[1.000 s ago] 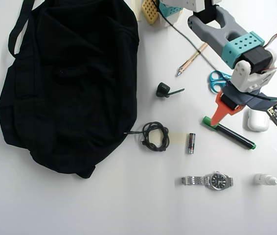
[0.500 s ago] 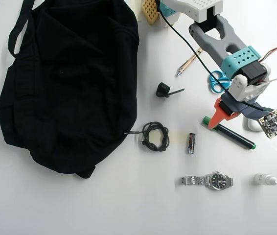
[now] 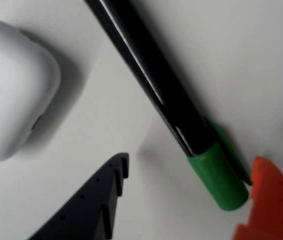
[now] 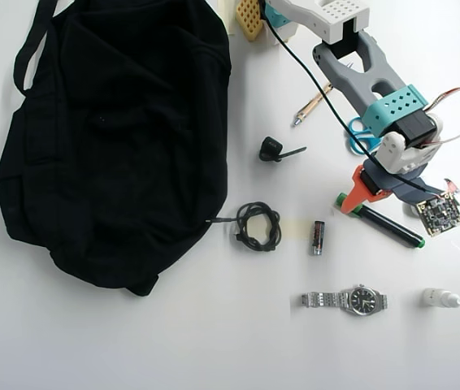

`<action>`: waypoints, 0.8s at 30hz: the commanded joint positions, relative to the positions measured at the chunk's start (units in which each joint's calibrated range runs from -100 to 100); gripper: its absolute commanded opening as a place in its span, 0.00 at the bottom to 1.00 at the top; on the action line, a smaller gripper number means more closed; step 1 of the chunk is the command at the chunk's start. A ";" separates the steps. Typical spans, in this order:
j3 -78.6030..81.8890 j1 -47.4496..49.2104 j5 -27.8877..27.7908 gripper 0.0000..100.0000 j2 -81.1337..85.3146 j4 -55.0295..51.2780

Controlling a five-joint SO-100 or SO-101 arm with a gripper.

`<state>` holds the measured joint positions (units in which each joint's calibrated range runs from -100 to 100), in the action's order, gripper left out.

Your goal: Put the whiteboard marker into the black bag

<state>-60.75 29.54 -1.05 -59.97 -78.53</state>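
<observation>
The whiteboard marker lies flat on the white table, black barrel with its green cap at the lower right of the wrist view. In the overhead view the marker lies at the right, cap end towards the bag. My gripper is open and low over the cap end: the dark finger is behind the barrel with a gap, and the orange finger is right beside the cap. The gripper is far right of the black bag, which lies slumped at the left.
A white rounded case lies behind the marker. The overhead view shows a tan pen, blue scissors, a black clip, a coiled cable, a battery, a watch and a small white bottle.
</observation>
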 commanded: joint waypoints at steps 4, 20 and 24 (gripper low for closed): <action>-0.88 -0.37 1.57 0.31 0.38 0.23; -1.33 1.35 -9.28 0.31 0.38 1.87; -0.79 1.35 -9.39 0.31 -0.28 1.87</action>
<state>-60.67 30.64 -9.74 -60.30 -77.59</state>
